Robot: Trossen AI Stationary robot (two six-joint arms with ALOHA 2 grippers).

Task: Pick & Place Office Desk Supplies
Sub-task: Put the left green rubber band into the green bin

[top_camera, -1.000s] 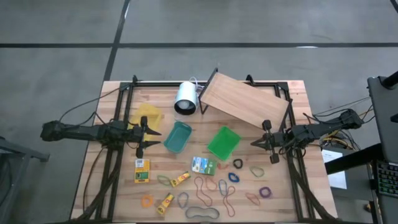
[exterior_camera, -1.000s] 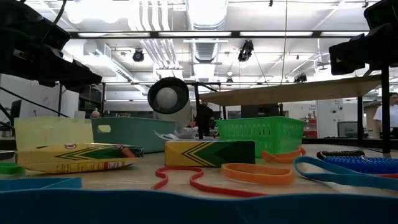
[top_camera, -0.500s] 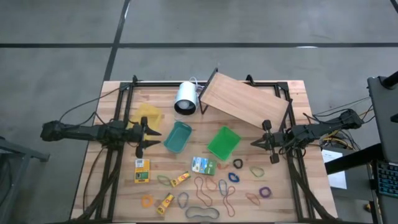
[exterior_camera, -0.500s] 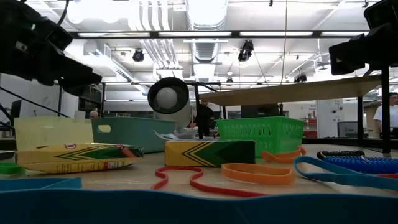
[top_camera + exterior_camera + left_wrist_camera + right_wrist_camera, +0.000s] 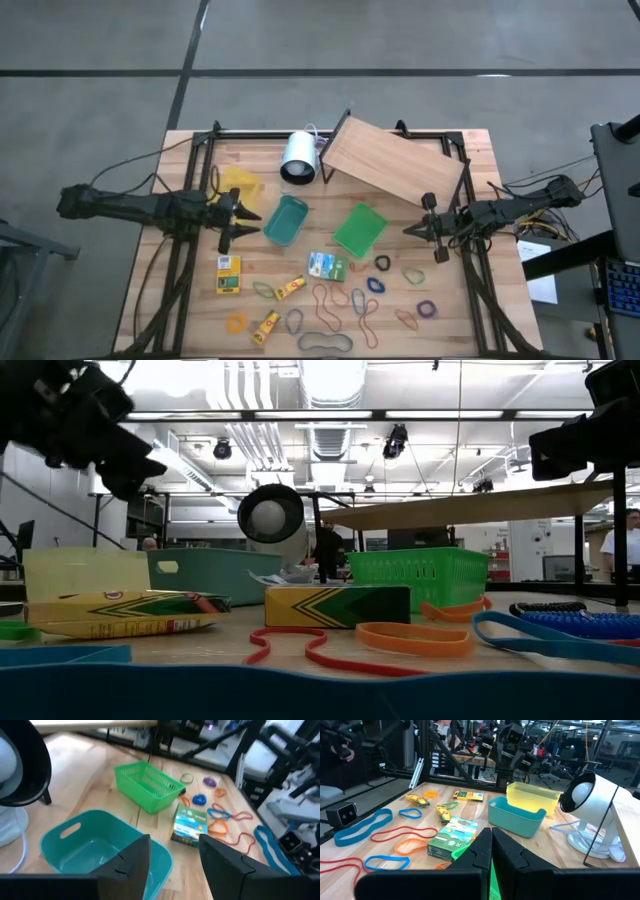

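The supplies lie on the near half of the table. There is a green-and-white packet (image 5: 327,266), a yellow box (image 5: 229,274) and two yellow tubes (image 5: 290,288) (image 5: 266,326). Several rubber-band loops (image 5: 345,305) lie flat on the wood around them. My left gripper (image 5: 243,222) hovers open above the table, just left of the teal bin (image 5: 285,220). Its wrist view looks over that bin (image 5: 100,845) toward the packet (image 5: 190,822). My right gripper (image 5: 410,228) waits shut, in the air right of the green basket (image 5: 358,230). Neither holds anything.
A yellow bin (image 5: 237,185) sits far-left of the teal bin. A white cylinder (image 5: 298,156) and a slanted wooden board (image 5: 392,160) on a black stand fill the far middle. Bare wood shows along the table's left and right sides.
My left gripper has risen a little and tipped, while its arm has drawn slightly toward the table's left edge. It stays open. Nothing on the table has moved.
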